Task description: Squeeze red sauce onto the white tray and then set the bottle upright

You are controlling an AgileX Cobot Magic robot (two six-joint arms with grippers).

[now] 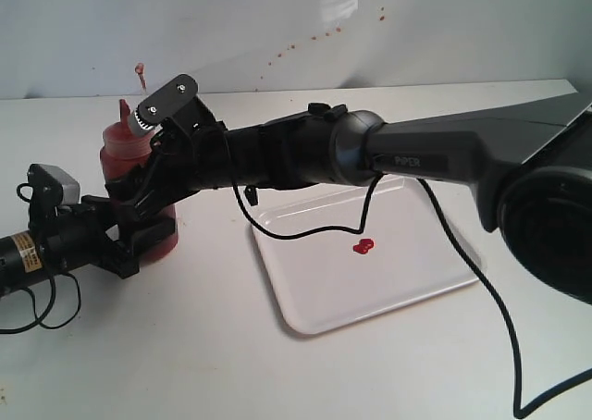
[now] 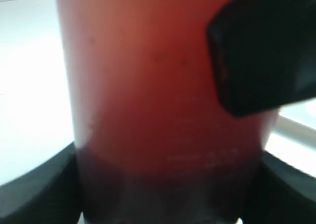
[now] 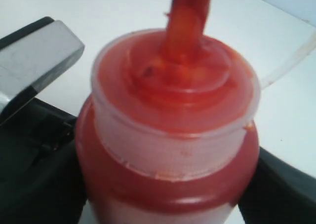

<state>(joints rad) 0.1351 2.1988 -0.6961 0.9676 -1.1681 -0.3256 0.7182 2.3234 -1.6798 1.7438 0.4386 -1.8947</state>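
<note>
The bottle (image 1: 118, 152) stands upright on the table at the left, its red nozzle (image 1: 123, 107) pointing up. My left gripper (image 1: 146, 237) is shut on its lower body, with the red bottle (image 2: 163, 110) filling the gap between the jaws. My right gripper (image 1: 153, 178) reaches across from the right and is shut on the bottle's upper body just under the ribbed cap (image 3: 173, 130). The white tray (image 1: 388, 295) lies right of the bottle. The red sauce (image 1: 363, 247) is a small double blob near the tray's middle.
My right arm (image 1: 407, 152) spans the far side of the tray, and its black cable (image 1: 314, 232) droops onto the tray. Red specks (image 1: 305, 43) dot the back wall. The left wrist camera housing (image 3: 34, 56) sits close beside the bottle.
</note>
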